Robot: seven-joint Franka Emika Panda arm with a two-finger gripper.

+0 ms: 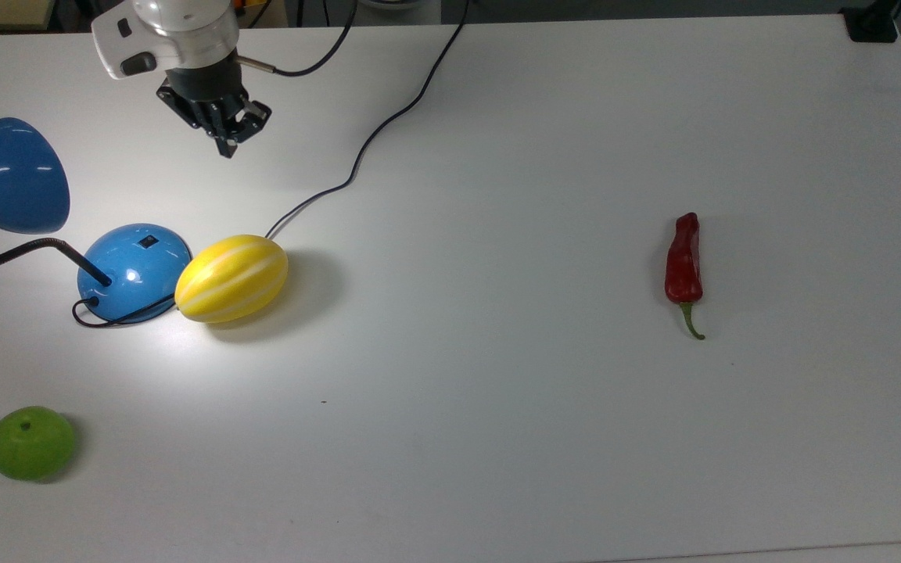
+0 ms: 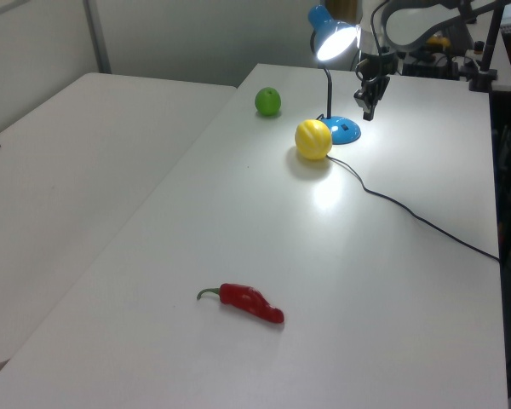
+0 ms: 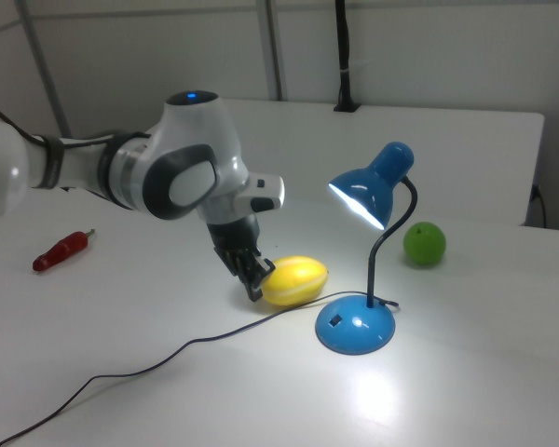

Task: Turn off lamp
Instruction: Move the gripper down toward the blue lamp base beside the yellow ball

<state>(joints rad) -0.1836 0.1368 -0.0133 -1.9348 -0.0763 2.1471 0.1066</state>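
The blue lamp is lit, and a bright patch lies on the table around its round base (image 1: 134, 270). Its small black switch (image 1: 148, 242) sits on top of the dome. The cone shade (image 1: 8, 176) hangs at the top view's left on a black gooseneck. In the right view the shade (image 3: 373, 186) glows above the base (image 3: 356, 326). My gripper (image 1: 225, 148) hangs shut over the table, up and to the right of the base in the top view, holding nothing. It shows beside the melon in the right view (image 3: 253, 291) and near the base in the left view (image 2: 367, 111).
A yellow striped melon (image 1: 231, 278) touches the base's right side in the top view. The lamp's black cord (image 1: 372, 133) runs from there to the far table edge. A green apple (image 1: 31, 442) lies front left and a red chili (image 1: 683, 262) far right.
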